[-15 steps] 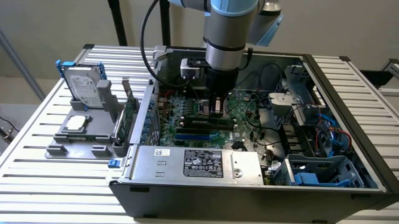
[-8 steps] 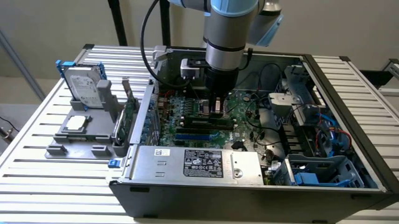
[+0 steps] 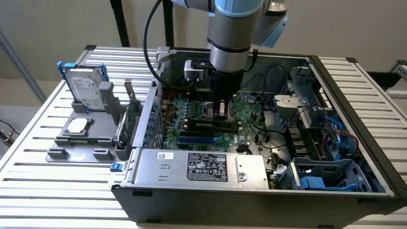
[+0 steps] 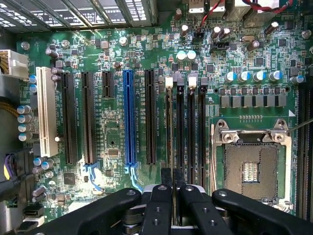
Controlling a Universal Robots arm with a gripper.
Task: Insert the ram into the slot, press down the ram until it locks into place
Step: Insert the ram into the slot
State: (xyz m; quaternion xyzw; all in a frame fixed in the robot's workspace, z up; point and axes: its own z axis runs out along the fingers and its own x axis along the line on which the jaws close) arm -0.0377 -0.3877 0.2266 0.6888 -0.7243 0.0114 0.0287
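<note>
**Item: ram** (image 4: 169, 132). Seen edge-on in the wrist view as a long, thin, dark strip. Its faces and chips are turned out of sight. It is about as long as the black memory sockets beside it.

**Position.** Inside the open computer case (image 3: 190, 195), over the green motherboard (image 4: 112, 132). The ram lies along the outermost memory slot of a row of four, on the side nearest the long expansion sockets. The three neighbouring slots (image 4: 190, 132) stand parallel and just beside it. Its far end reaches the white latch (image 4: 169, 81) at the head of that slot. Whether it is fully seated and locked cannot be told.

**Claw** (image 4: 172, 177). Two black fingers (image 4: 166, 178) are drawn close together with only a narrow gap between them. The near end of the ram runs straight into that gap, so the claw appears clamped on the ram at about mid-length. In the exterior view the claw (image 3: 220, 113) points straight down from the arm, low over the board at the memory slots.

**Surroundings.**
- Blue expansion socket (image 4: 128, 117), well apart from the ram.
- Bare processor socket (image 4: 252, 169), beyond the memory slots on the other side.
- Slatted table (image 3: 45, 191) carrying the case.
- Grey tray (image 3: 76, 140) at the exterior view's left of the case, holding a hard drive (image 3: 86, 88).
- Green expansion card (image 3: 131, 121), standing upright at the tray's edge nearest the case.
</note>
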